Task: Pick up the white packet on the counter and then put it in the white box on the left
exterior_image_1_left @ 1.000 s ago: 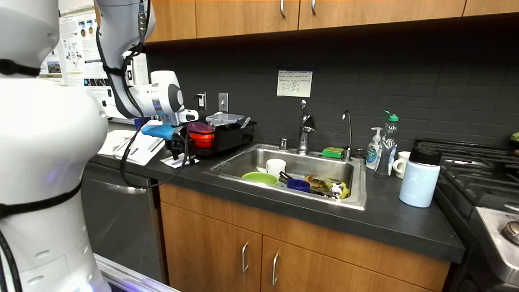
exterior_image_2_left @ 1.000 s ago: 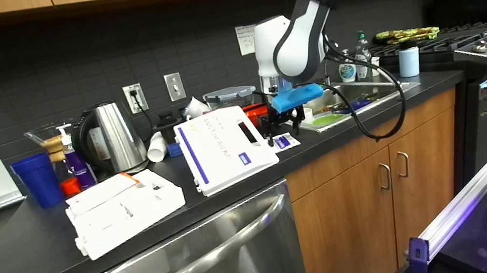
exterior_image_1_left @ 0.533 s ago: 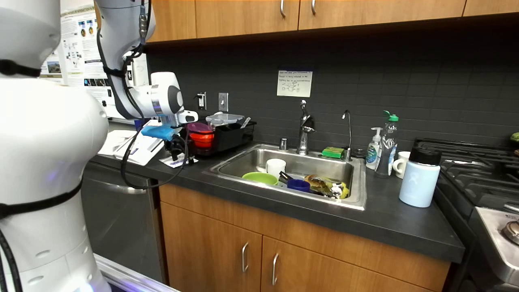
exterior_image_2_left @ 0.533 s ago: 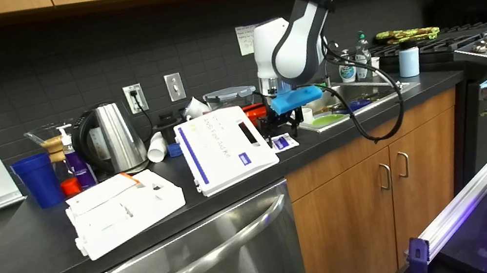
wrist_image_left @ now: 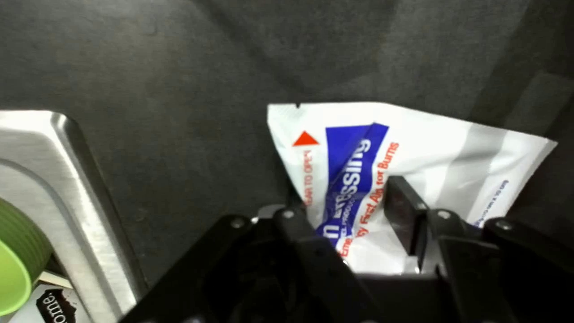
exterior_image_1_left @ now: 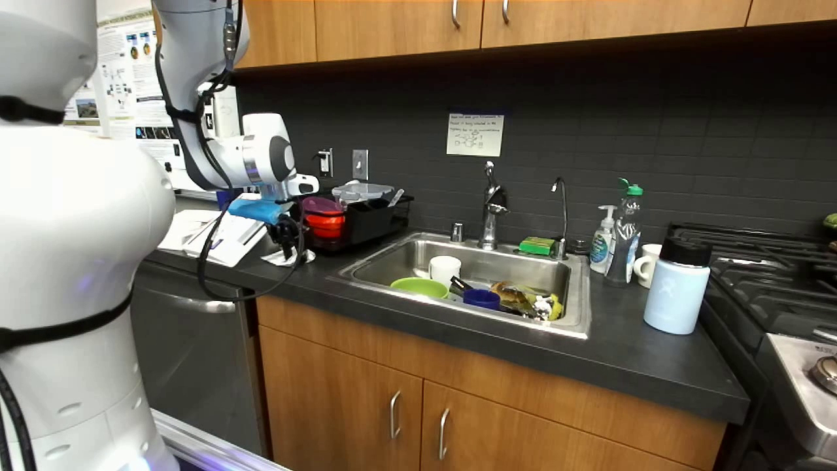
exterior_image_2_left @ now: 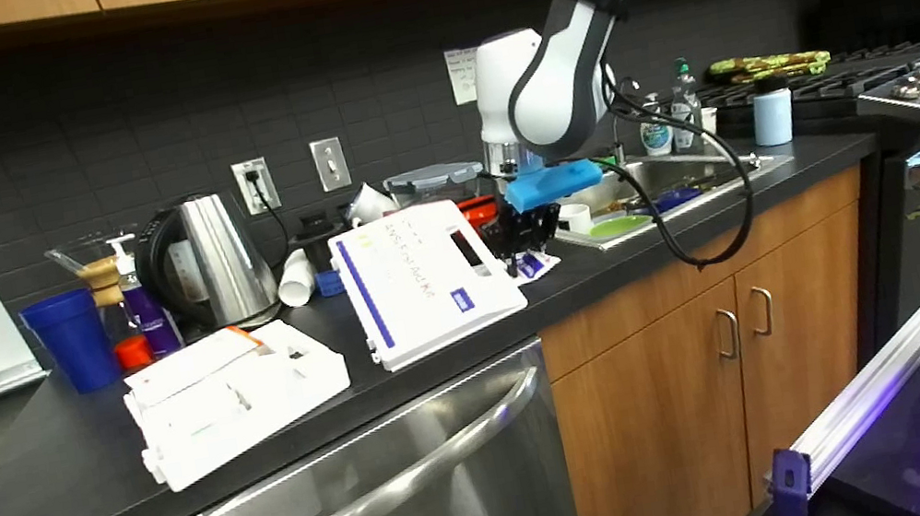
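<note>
The white packet, printed with a blue band and red lettering, lies creased on the dark counter in the wrist view. My gripper straddles it, jaws partly drawn in but clearly apart; one finger's pad shows its bare inner face over the packet. The opposite fingertip is hidden at the packet's left edge. In both exterior views the packet shows low under the gripper. To its left in an exterior view is the white box, the compartmented half of a first aid kit; the kit's labelled lid half leans beside it.
The sink's metal rim and a green bowl are close by. A black dish rack with red bowls stands right behind the gripper. A kettle and a blue cup stand behind the box.
The jaws have drawn closer together. The packet has buckled and tilted, where earlier it lay flat. The arm has shifted slightly towards the white box.
</note>
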Controlling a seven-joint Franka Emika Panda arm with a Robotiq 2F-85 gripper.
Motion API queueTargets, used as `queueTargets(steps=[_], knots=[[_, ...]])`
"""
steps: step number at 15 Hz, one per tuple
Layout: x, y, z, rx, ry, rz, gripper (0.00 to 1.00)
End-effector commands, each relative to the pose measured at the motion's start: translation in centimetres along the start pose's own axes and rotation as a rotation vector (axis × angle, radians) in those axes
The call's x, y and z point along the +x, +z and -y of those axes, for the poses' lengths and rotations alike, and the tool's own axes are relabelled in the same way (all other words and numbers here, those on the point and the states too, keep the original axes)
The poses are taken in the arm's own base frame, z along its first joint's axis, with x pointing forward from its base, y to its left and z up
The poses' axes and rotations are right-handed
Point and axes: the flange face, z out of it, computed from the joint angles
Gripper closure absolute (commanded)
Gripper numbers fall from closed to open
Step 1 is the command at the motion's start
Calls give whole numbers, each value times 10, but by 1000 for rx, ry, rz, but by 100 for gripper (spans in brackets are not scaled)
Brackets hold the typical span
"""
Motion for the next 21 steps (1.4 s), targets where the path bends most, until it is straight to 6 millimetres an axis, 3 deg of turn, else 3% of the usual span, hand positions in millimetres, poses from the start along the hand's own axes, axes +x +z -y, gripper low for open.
queueTargets(steps=[1,4,14,21], knots=[[0,6,-2,5,-8,10,82],[1,5,-2,3,-8,8,100],[-4,-23,-22,-72,-34,-48,99],[-34,-68,-30,-68,-101,-88,99]])
